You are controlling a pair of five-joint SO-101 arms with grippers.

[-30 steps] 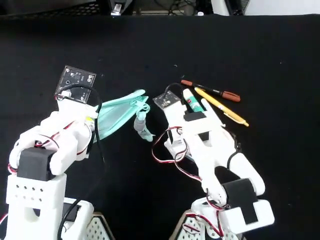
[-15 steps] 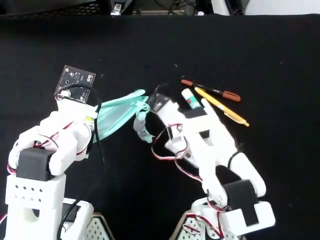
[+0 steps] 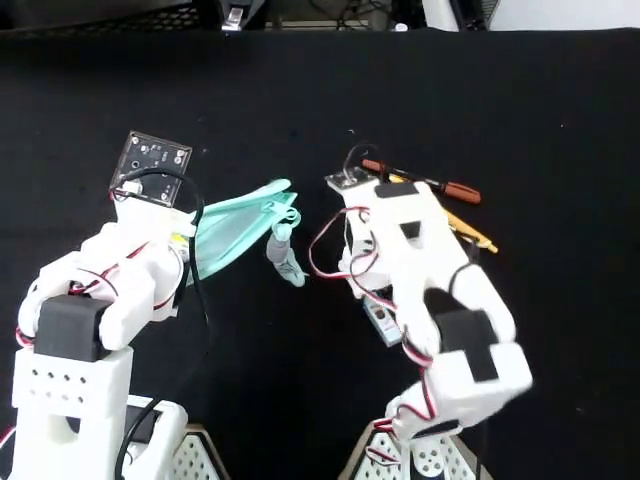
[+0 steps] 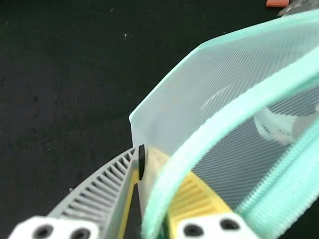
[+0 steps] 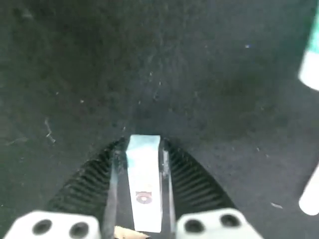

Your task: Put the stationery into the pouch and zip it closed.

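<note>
A mint-green mesh pouch point(image 3: 240, 232) lies left of centre with its mouth open, and a grey-green pull tab point(image 3: 285, 257) hangs off its right end. My left gripper point(image 4: 140, 162) is shut on the pouch's point(image 4: 224, 99) edge. My right gripper point(image 5: 143, 144) is shut on a white glue stick point(image 5: 144, 184) with a teal end, held on bare black cloth to the right of the pouch. The right arm point(image 3: 405, 240) reaches down over the middle of the table. A red-brown pen point(image 3: 440, 186) and a yellow pen point(image 3: 472, 234) lie beyond it, the yellow one partly covered.
The table is covered in black cloth point(image 3: 520, 110), with open room at the back and far right. Both arm bases stand at the front edge. A circuit board point(image 3: 152, 165) on the left arm sits near the pouch's left end.
The right gripper has shut on the glue stick, and the arm has folded back. The left arm and pouch have stayed put.
</note>
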